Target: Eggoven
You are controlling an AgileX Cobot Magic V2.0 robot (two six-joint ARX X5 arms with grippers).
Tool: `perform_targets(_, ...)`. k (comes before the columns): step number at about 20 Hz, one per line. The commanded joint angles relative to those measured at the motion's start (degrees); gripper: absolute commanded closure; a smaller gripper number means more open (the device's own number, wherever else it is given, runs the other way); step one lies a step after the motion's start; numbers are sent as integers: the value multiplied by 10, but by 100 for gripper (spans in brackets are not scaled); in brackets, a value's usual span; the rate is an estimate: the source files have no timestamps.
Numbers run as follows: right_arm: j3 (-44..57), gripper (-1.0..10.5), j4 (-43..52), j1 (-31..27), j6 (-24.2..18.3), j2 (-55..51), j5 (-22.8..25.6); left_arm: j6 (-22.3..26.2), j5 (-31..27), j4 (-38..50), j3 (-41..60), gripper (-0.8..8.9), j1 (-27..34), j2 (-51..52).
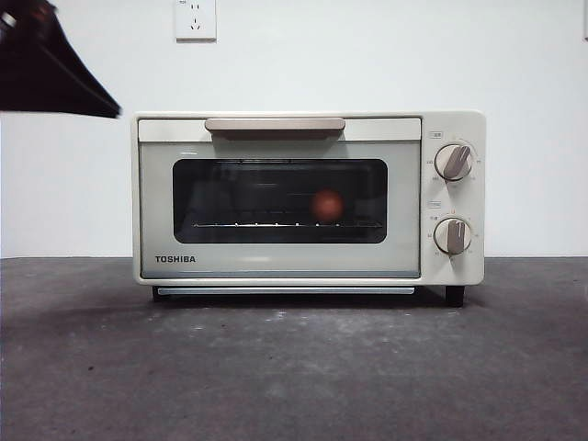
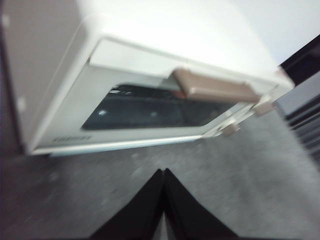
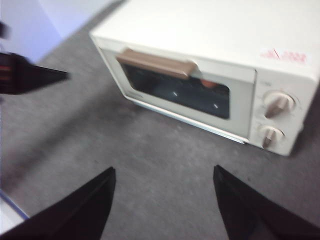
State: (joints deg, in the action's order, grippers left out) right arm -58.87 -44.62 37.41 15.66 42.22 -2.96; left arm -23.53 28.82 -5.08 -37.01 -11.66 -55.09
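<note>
The cream TOSHIBA oven (image 1: 276, 263) stands on the table with its door shut and its tan handle (image 1: 275, 124) at the top. Behind the dark window, the reddish-brown egg (image 1: 327, 205) rests on the wire rack, right of centre. My left gripper (image 2: 164, 173) is shut on nothing, up and to the left of the oven (image 2: 150, 30); it shows as a black tip (image 1: 55, 64) at the front view's top left corner. My right gripper (image 3: 163, 170) is open and empty, held back from the oven (image 3: 200, 30), above the table in front of it.
Two knobs (image 1: 453, 161) (image 1: 452, 235) sit on the oven's right panel. The dark grey table (image 1: 294, 367) stretches in front of the oven. A white wall with a socket (image 1: 195, 18) is behind. The left gripper's tip (image 3: 35, 75) also shows in the right wrist view.
</note>
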Motion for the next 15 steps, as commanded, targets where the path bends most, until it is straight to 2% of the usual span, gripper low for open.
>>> perform_targets(1,-10,656,-2,4,-12,23,3,46,-50,-59,-11,806,-17,54)
perform_targets(6,-6,700,10,4,-12,57,2,74,-129,-163,-34,806,-44,135)
perform_targets(8,4,754,24,4,-12,66,2,87,-151,-196,-45,806,-51,157)
perform_targets(12,35,953,42,4,-12,72,0,94,-156,-223,-51,806,-53,187)
perform_targets(15,57,941,56,4,-11,72,-1,94,-156,-232,-51,806,-53,198)
